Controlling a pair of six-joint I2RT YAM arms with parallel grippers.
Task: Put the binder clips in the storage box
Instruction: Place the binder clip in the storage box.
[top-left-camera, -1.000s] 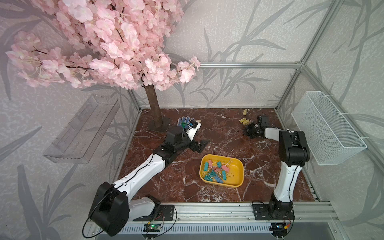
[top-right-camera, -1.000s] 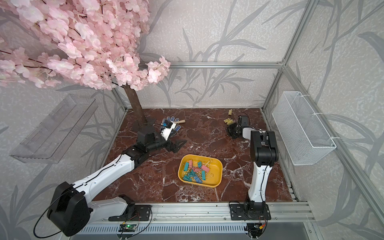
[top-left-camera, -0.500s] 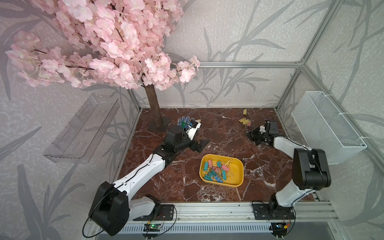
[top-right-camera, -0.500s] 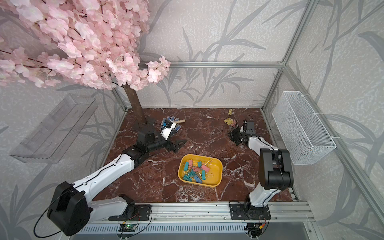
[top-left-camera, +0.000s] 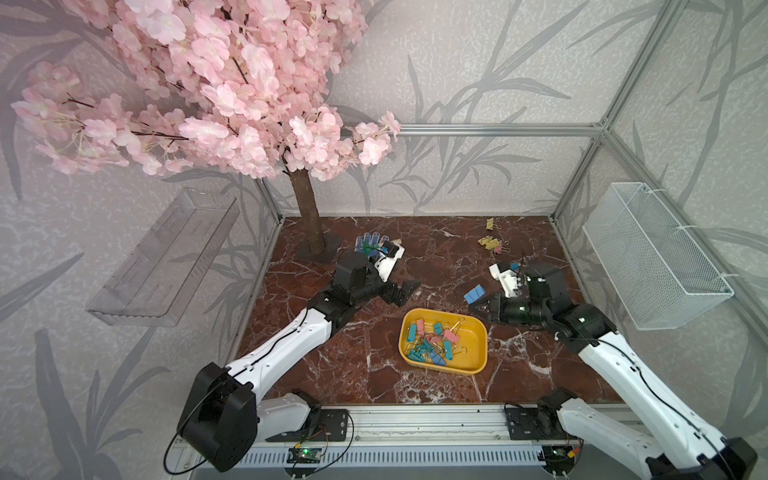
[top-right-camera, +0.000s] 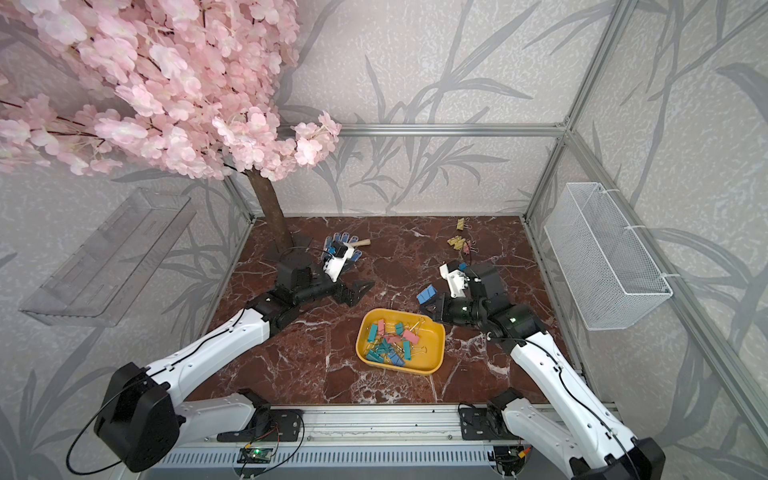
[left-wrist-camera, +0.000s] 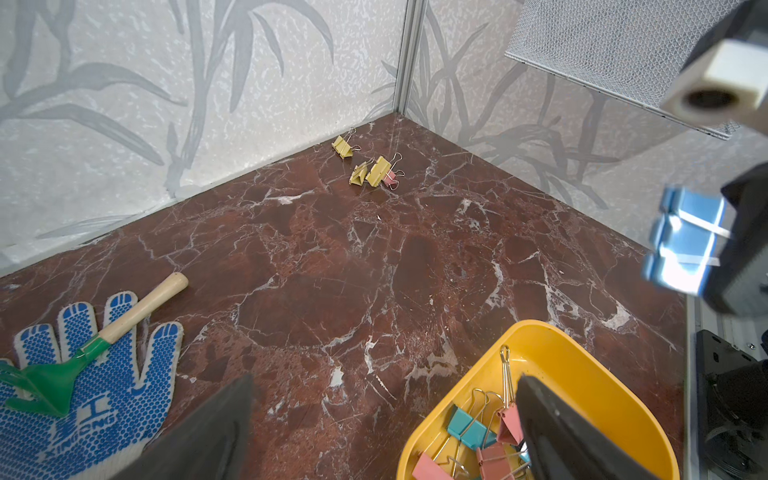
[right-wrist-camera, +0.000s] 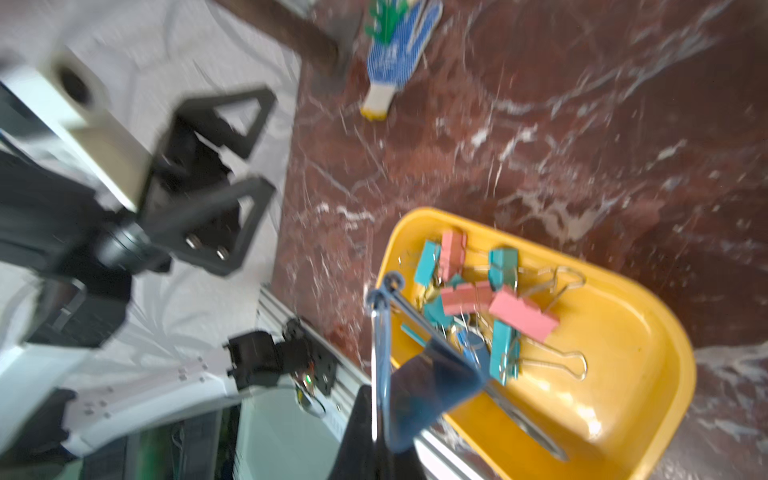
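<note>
The yellow storage box (top-left-camera: 473, 347) (top-right-camera: 432, 347) lies on the marble floor with several teal, pink and blue binder clips (top-left-camera: 432, 340) (right-wrist-camera: 478, 299) in it. My right gripper (top-left-camera: 484, 306) (right-wrist-camera: 386, 432) is shut on a blue binder clip (top-left-camera: 474, 294) (top-right-camera: 426, 294) (right-wrist-camera: 432, 374) in the air, just behind the box's far right corner. Several yellow clips and a pink one (top-left-camera: 492, 245) (left-wrist-camera: 376, 170) lie loose near the back right corner. Just behind the box's left end my left gripper (top-left-camera: 401, 291) (left-wrist-camera: 382, 436) hangs open with nothing in it.
A blue-dotted glove with a green hand rake (top-left-camera: 370, 245) (left-wrist-camera: 83, 374) lies by the tree trunk (top-left-camera: 307, 216) at the back left. A white wire basket (top-left-camera: 652, 266) hangs on the right wall, a clear shelf (top-left-camera: 166, 257) on the left wall.
My right arm has swung from the loose clips at the back right towards the box, carrying the blue clip. The left arm has not moved.
</note>
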